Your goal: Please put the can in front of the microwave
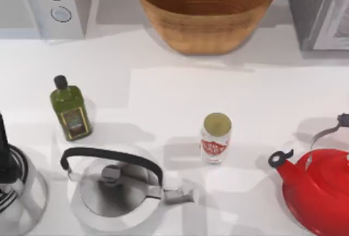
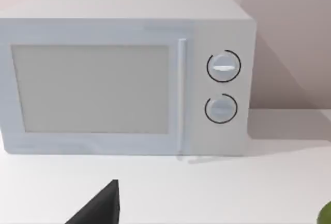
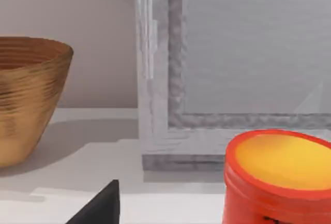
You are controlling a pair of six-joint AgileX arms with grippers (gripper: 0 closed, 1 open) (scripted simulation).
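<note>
Wicker basket [image 1: 205,12] at back centre; oil bottle [image 1: 69,109] left; silver kettle [image 1: 117,189] front; red kettle [image 1: 319,187] right

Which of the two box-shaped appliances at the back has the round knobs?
The light grey-white microwave at the top view's back left; two round silver knobs sit on its panel. The darker grey appliance at back right shows none.

A white desk [image 1: 174,94] spreads across the scene, lit from above so that soft grey shadows fall on its surface. Behind it rises a plain pale beige wall [image 2: 289,38], meeting the desk's far edge along a straight line.
</note>
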